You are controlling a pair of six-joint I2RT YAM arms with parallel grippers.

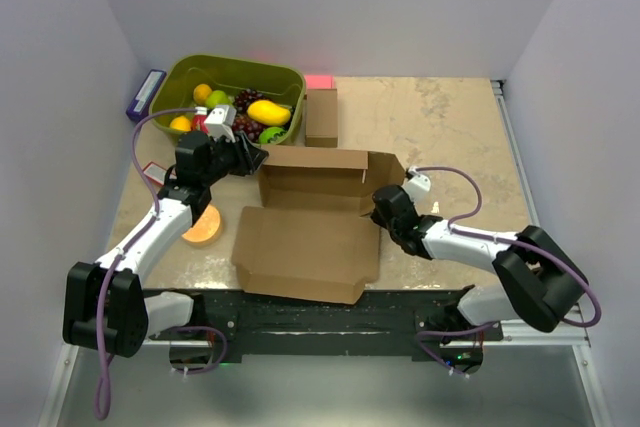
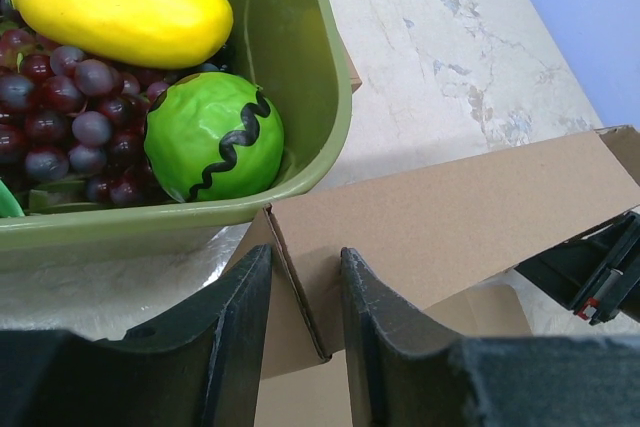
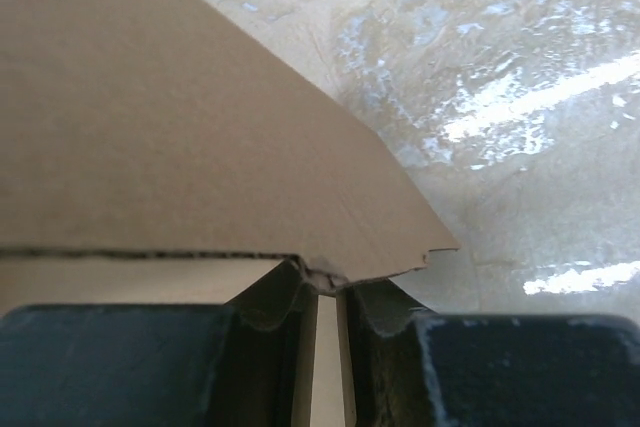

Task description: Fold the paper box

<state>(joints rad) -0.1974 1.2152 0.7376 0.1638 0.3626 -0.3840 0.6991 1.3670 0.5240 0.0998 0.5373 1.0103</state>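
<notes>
The paper box [image 1: 305, 247] is a brown cardboard sheet in the middle of the table, with its back and side walls raised and a wide panel lying flat at the front. My left gripper [image 1: 255, 159] is at the box's back left corner. In the left wrist view its jaws [image 2: 305, 257] stand narrow around the folded corner of the box [image 2: 450, 217]. My right gripper [image 1: 380, 209] is at the box's right side. In the right wrist view it [image 3: 320, 292] is shut on the edge of a cardboard wall [image 3: 150, 147].
A green basket [image 1: 290, 75] of toy fruit stands at the back left, close behind my left gripper, with a mango [image 2: 120, 7] and a green ball [image 2: 215, 137] in it. A small brown box [image 1: 321, 117] stands beside it. An orange disc [image 1: 203, 227] lies left of the paper box.
</notes>
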